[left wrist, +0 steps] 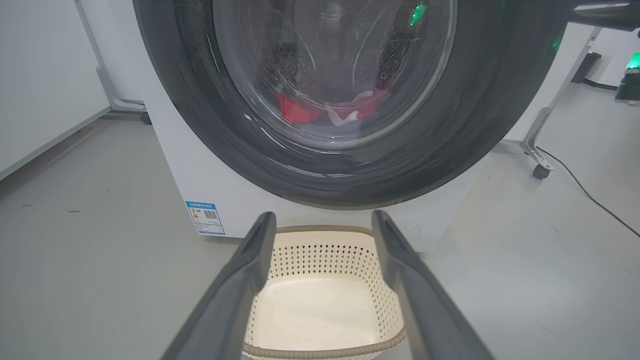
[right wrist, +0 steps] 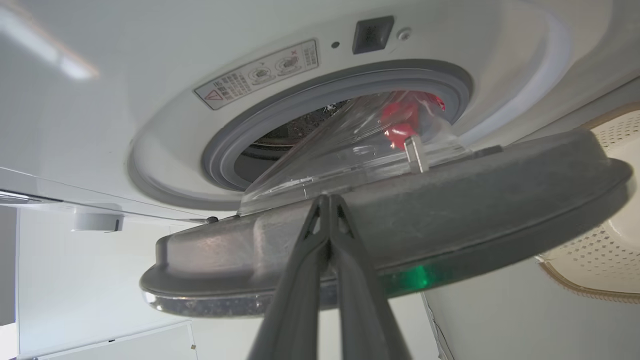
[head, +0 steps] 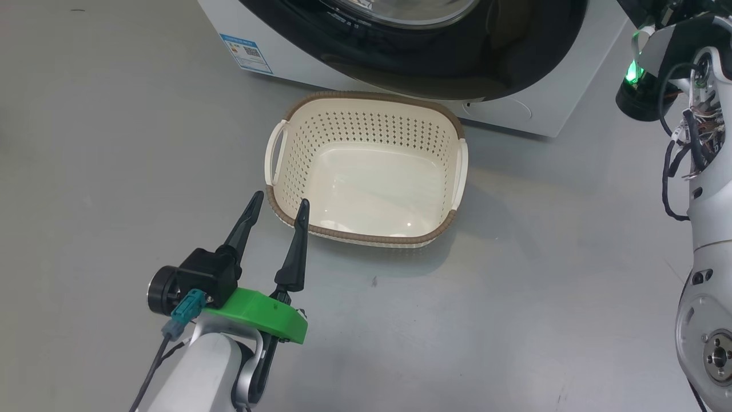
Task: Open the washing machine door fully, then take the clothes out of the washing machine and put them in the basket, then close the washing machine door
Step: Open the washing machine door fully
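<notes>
On the left, open grey floor [head: 86, 171] flanks the left gripper [head: 281, 198], jaws spread wide on nothing, tips near the near-left corner of the cream basket [head: 372, 123]. Its long axis runs left-right, just before the washing machine [left wrist: 180, 165]. Red clothes [left wrist: 300, 107] lie behind the ajar washing machine door [right wrist: 450, 200]; the right gripper [right wrist: 327, 197], pinched together, has its tips at the door's inner face.

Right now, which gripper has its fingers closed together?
The right gripper, jaws pressed together at the washing machine door; the left gripper stands spread wide before the basket.
</notes>
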